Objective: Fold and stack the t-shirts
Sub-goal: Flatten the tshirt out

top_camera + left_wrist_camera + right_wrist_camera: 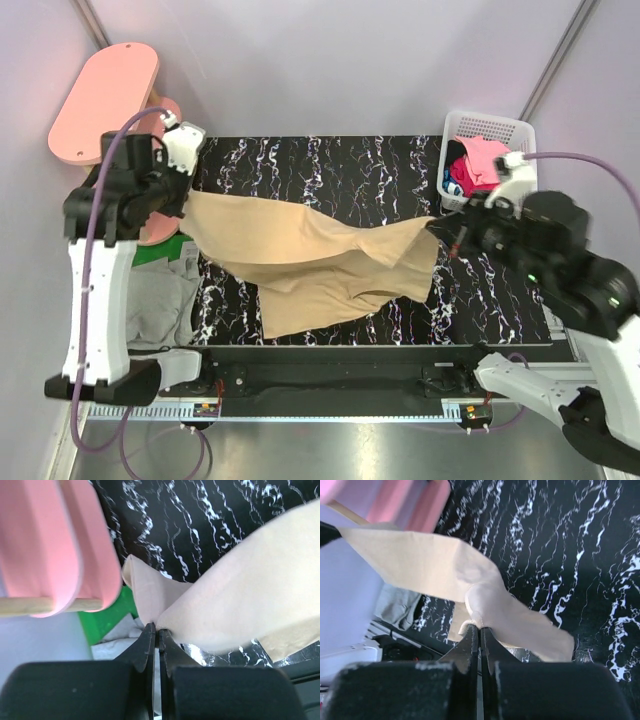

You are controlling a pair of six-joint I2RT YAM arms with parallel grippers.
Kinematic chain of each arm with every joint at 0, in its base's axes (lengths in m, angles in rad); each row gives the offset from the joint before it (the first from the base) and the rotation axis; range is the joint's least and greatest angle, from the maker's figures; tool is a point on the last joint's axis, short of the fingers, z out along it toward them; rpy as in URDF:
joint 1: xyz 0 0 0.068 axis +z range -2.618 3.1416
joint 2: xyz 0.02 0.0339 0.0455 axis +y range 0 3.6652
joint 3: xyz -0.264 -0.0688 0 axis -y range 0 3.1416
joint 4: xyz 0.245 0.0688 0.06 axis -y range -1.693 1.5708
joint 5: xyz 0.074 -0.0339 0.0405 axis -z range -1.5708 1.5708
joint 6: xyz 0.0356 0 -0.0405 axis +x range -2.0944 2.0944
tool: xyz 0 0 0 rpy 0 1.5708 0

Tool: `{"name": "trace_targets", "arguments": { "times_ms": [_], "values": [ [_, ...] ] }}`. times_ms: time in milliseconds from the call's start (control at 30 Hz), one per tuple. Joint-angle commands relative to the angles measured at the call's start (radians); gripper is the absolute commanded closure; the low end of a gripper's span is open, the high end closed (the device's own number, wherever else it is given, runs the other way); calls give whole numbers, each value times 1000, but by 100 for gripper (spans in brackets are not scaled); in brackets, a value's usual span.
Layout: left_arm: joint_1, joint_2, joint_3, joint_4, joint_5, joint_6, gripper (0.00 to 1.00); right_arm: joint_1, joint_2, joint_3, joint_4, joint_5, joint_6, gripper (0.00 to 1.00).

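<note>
Across the middle of the table (330,165), the tan t-shirt (320,265) is hanging stretched between the two arms.

- Left hand (188,198): sitting at the table's left edge and pinching one end of the shirt. In the left wrist view its fingers (142,647) are pressing together on a bunched corner of cloth.
- Right hand (442,230): hovering over the right part of the table and clamping the other end. The right wrist view shows both fingers closed on a fold.
- Cloth: sagging between the grips. Its lower hem is trailing onto the table toward the near edge, and a loose flap is drooping just beside the right hand.
- Open surface: black marbled top is showing along the far side behind the shirt, and to the right under the right arm.
- Left margin: a grey t-shirt (160,300) is lying off the table's left edge below the left arm, with a green t-shirt (150,255) peeking out above it.
- Far left: pink oval shelves (105,100) are crowding the corner, near the left hand.
- Far right corner: a white basket (500,128) is holding pink and magenta t-shirts (475,168), just behind the right hand.
</note>
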Motion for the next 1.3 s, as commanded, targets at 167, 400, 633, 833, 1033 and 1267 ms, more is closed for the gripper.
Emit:
{"name": "trace_targets", "arguments": {
  "times_ms": [167, 400, 633, 833, 1033, 1267],
  "values": [
    [4, -75, 23, -74, -36, 14, 100, 0, -31, 191, -81, 105, 0, 100],
    [4, -40, 338, -193, -50, 23, 100, 0, 17, 344, -77, -6, -43, 100],
    [4, -121, 361, -261, 145, 112, 100, -1, -52, 366, -23, -144, -60, 100],
    [4, -328, 166, -82, 232, 158, 100, -7, -138, 311, 28, -249, -95, 100],
    [4, -419, 221, -62, 417, 166, 100, -148, -223, 398, 54, -395, -126, 100],
    [4, -427, 27, -28, 423, 126, 100, -194, -135, 391, -20, -267, -135, 100]
  ]
}}
